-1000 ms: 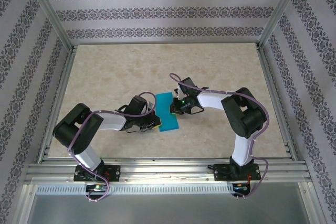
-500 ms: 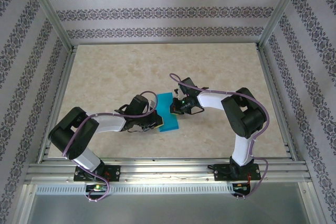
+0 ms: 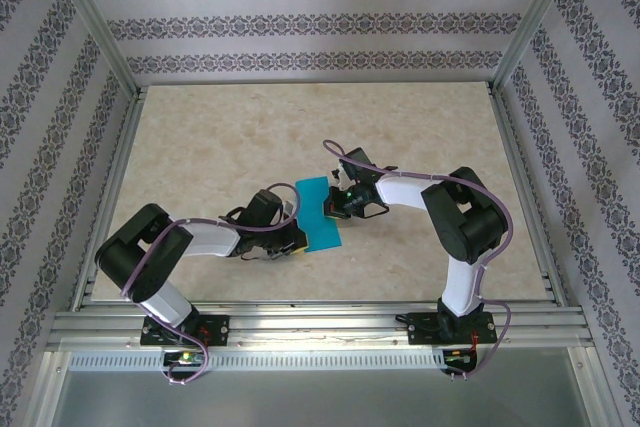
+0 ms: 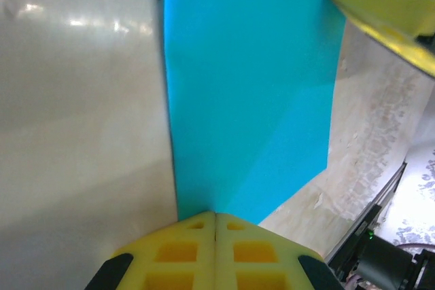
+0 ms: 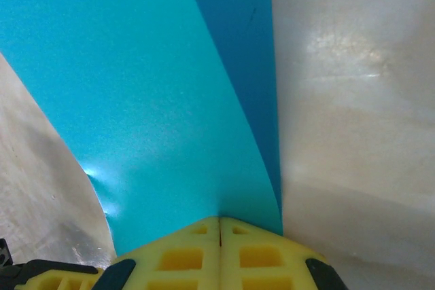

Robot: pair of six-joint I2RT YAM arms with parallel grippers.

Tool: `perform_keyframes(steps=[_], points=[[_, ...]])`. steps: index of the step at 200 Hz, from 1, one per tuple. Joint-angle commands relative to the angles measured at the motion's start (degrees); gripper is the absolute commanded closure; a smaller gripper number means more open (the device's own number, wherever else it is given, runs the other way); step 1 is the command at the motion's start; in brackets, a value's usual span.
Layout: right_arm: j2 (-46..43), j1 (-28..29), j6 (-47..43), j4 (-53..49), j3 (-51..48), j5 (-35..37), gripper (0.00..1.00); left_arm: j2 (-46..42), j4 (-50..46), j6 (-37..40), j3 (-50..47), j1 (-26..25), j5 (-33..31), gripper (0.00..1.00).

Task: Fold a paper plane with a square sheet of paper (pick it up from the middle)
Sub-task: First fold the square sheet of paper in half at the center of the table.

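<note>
I am looking at a thin teal-blue sheet of paper (image 3: pixel 322 215), folded over into a long strip. It is lying on the pale stone-patterned desk (image 3: pixel 220 137), right between my two arms. The left arm (image 3: pixel 200 237) is reaching in from one long side and the right arm (image 3: pixel 410 192) from the other.

The right jaws are closed tight, with the yellow fingertips (image 5: pixel 183 256) pressed together. The paper's edge is running straight into them. In the right wrist view the top layer is bowing up off a darker layer under it, so I think these jaws are pinching it. A little crinkle (image 5: pixel 95 174) is showing just beside them.

The left jaws are closed too, with their tips sitting at a narrow end of the paper. I cannot tell if they are pinching it or only touching it.

To me it is looking like a strip, not a paper plane yet, so lots of folding is waiting.

Here is what is worrying me. If I am pulling both arms apart, the thin paper could rip. If only one side is holding, the strip could slide on the smooth desk and the next fold would come out crooked. If I am squeezing or dragging near that crinkle, it could spread into a wrong crease.
</note>
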Motion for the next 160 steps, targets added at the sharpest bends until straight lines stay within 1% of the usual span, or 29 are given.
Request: perform_keyframes(steps=[1, 21, 61, 97, 110, 132, 147, 160], points=[[1.9, 0.2, 0.5, -6.8, -2.3, 5.8, 1.00, -3.5, -6.1, 2.9, -0.1, -1.1, -1.5, 0.96], [1.9, 0.2, 0.6, -6.7, -2.4, 5.7, 1.00, -4.7, -5.8, 3.3, 0.4, -1.0, -1.4, 0.94], [1.9, 0.2, 0.4, -6.7, -2.3, 5.5, 1.00, -3.2, 0.8, 1.1, 0.2, -1.9, -0.3, 0.93], [1.9, 0.2, 0.4, -6.7, -2.6, 5.5, 1.00, 0.4, 0.2, 1.0, 0.1, -2.8, -0.1, 0.94], [1.7, 0.2, 0.3, -6.7, -2.6, 5.5, 1.00, 1.2, -1.7, 0.4, -1.3, -3.4, -1.9, 0.94], [1.9, 0.2, 0.5, -6.6, -2.8, 5.7, 1.00, 1.8, 0.8, -1.5, -5.1, -3.8, -2.4, 0.94], [1.8, 0.2, 0.3, -6.8, -2.7, 5.8, 1.00, 0.6, 2.9, -2.7, -7.0, -3.9, -1.7, 0.94], [1.8, 0.2, 0.2, -7.0, -2.7, 5.8, 1.00, -1.4, 2.5, -2.3, -7.4, -3.8, -1.6, 0.94]])
